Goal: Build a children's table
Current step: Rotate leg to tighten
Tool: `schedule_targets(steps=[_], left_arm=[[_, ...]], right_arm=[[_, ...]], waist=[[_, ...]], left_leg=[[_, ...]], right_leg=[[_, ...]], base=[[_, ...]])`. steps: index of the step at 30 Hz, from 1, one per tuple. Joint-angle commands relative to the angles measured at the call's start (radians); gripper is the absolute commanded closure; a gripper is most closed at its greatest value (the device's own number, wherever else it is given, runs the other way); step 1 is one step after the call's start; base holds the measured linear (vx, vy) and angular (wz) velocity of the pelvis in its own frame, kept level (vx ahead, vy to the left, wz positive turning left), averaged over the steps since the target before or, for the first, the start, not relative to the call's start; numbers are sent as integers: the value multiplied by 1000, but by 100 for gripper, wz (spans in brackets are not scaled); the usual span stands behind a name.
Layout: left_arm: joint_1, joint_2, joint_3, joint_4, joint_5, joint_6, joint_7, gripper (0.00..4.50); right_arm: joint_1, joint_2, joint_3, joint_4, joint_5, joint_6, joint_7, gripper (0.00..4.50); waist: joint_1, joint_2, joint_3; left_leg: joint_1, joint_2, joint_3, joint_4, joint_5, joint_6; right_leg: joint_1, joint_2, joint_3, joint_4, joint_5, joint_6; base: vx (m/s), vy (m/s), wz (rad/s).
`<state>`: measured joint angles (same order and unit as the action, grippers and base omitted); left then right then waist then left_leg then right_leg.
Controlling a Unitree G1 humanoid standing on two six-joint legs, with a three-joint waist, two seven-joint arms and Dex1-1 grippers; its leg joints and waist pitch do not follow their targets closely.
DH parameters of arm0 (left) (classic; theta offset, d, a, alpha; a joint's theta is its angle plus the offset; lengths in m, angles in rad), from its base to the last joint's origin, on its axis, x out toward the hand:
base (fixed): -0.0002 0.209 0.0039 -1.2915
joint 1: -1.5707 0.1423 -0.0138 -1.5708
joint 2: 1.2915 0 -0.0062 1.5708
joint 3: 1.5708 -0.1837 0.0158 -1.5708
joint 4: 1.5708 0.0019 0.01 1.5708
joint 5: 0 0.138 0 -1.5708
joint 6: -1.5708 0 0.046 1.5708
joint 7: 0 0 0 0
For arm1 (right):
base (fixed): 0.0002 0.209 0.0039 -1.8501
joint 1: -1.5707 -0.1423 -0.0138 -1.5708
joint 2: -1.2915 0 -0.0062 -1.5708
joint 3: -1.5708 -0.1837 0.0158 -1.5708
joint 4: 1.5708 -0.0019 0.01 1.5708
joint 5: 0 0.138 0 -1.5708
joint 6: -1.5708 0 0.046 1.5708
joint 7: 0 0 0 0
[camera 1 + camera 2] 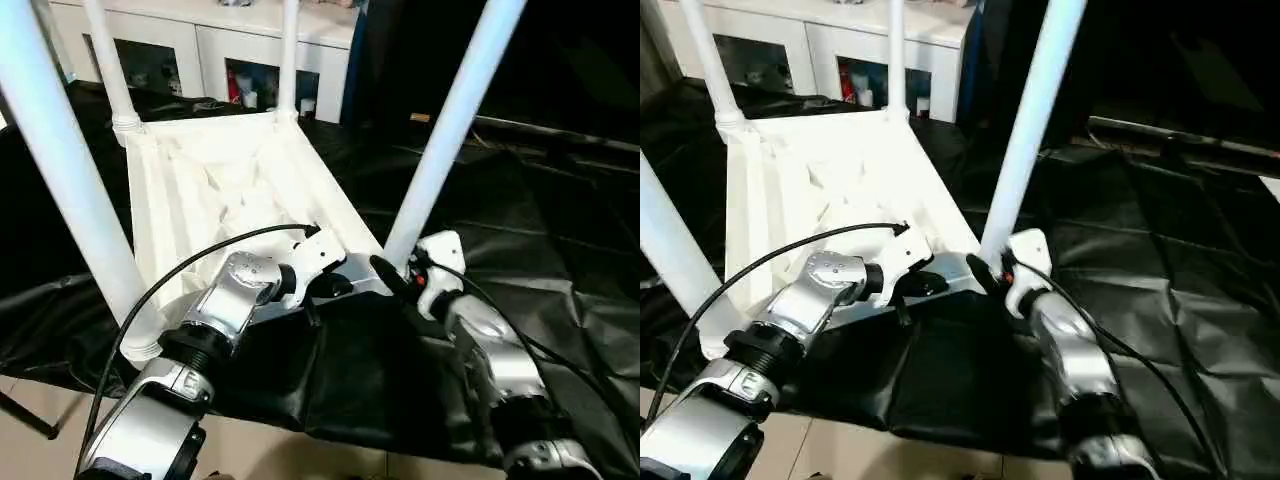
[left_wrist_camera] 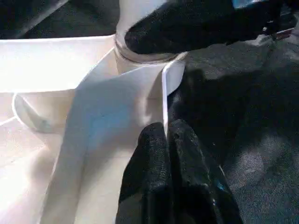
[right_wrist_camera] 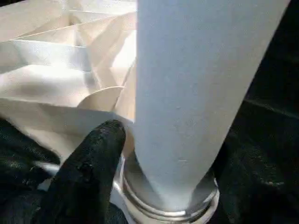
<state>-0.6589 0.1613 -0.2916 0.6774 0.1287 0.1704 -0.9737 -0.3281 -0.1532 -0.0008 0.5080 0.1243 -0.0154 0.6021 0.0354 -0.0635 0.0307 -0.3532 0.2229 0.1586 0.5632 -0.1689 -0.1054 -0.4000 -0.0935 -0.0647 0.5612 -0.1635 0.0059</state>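
Upside down on the black cloth (image 1: 560, 290) lies the table top (image 1: 215, 185), all four legs (image 1: 445, 130) up. At five o'clock of it, right gripper (image 1: 392, 276) spread around the near-right leg's base, likely seating it. At six o'clock, left gripper (image 2: 166, 140) pinched shut on the rim, likely bracing the top.

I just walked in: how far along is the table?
All four legs stand in the upturned top's corner sockets. The right gripper is at the near right leg's base; the shut left gripper rests on the rim. Flipping it upright remains.
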Motion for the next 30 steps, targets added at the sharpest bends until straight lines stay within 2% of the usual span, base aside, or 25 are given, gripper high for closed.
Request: schedule_targets(steps=[1,3,4,5,7,9,14,16,17,18,20,21,24,29,30], left_arm=[[16,-22,-63,-12,-21,-26,-58,450],[18,-16,-61,-12,-21,-31,-61,450],[19,-8,-57,-13,-23,-44,-66,450],[20,-5,-54,-13,-24,-48,-67,450],[31,21,-48,-26,-23,-57,-91,450],[36,28,-46,-31,-21,-58,-101,450],[48,52,-48,-40,-11,-67,-107,450],[53,64,-51,-36,1,-76,-103,450],[56,68,-52,-40,2,-76,-103,450],[58,71,-52,-44,3,-73,-103,450],[61,76,-52,-50,1,-72,-105,450],[63,78,-52,-53,1,-70,-104,450],[68,82,-53,-60,2,-67,-103,450],[78,89,-55,-72,1,-63,-96,450],[79,90,-54,-73,1,-63,-95,450]], right_arm=[[7,1,92,-93,54,-39,173,147],[13,-8,91,-100,59,-46,187,147],[22,-20,89,-109,64,-58,204,147],[27,-24,88,-113,66,-63,212,147],[68,-41,73,-153,97,-84,256,147],[79,-43,66,-169,108,-97,272,147],[88,-43,61,-190,113,-153,283,147],[96,-40,57,-199,107,-196,274,147],[101,-40,55,-208,105,-211,266,147],[106,-40,55,-215,102,-223,260,147],[112,-39,55,-222,101,-230,260,147],[112,-42,57,-218,89,-249,256,147],[111,-43,59,-187,70,-298,249,147],[98,-40,46,-132,72,-362,248,147],[97,-40,43,-127,71,-373,246,147]], waist=[[7,-4,-50],[10,-2,-49],[13,-13,-47],[17,-10,-48],[23,-20,-50],[31,-15,-49],[25,-12,-46],[24,-14,-44],[24,-20,-44],[25,-18,-43],[25,-18,-43],[24,-26,-44],[25,-22,-42],[24,-27,-43],[24,-24,-43]], left_leg=[[0,2,14,-72,-361,50],[0,4,20,-69,-322,66],[-4,2,25,-65,-302,73],[-1,3,27,-63,-300,74],[-5,3,29,-61,-256,78],[-7,5,28,-64,-217,84],[-4,8,26,-68,-256,62],[-2,7,27,-68,-280,57],[-3,7,27,-68,-283,58],[-5,6,26,-69,-284,55],[-4,7,26,-69,-280,55],[-6,6,27,-68,-277,57],[-7,6,26,-68,-267,56],[-8,6,27,-66,-255,65],[-7,6,27,-66,-251,66]], right_leg=[[37,-32,26,-62,-314,-162],[35,-31,29,-54,-257,-189],[34,-32,30,-50,-266,-192],[32,-34,32,-51,-274,-191],[39,-34,32,-46,-259,-184],[40,-34,32,-41,-235,-183],[36,-34,31,-45,-284,-171],[33,-33,33,-48,-311,-160],[32,-33,33,-50,-321,-156],[35,-34,33,-49,-333,-150],[33,-33,33,-50,-333,-147],[34,-34,33,-50,-336,-145],[33,-34,33,-48,-333,-147],[34,-34,33,-46,-314,-153],[35,-33,34,-44,-309,-154]], base=[[51,-11,5],[57,-19,6],[50,-26,6],[0,0,0],[0,0,0],[0,0,0],[0,0,0],[0,0,0],[0,0,0],[0,0,0],[0,0,0],[0,0,0],[0,0,0],[0,0,0],[0,0,0]])
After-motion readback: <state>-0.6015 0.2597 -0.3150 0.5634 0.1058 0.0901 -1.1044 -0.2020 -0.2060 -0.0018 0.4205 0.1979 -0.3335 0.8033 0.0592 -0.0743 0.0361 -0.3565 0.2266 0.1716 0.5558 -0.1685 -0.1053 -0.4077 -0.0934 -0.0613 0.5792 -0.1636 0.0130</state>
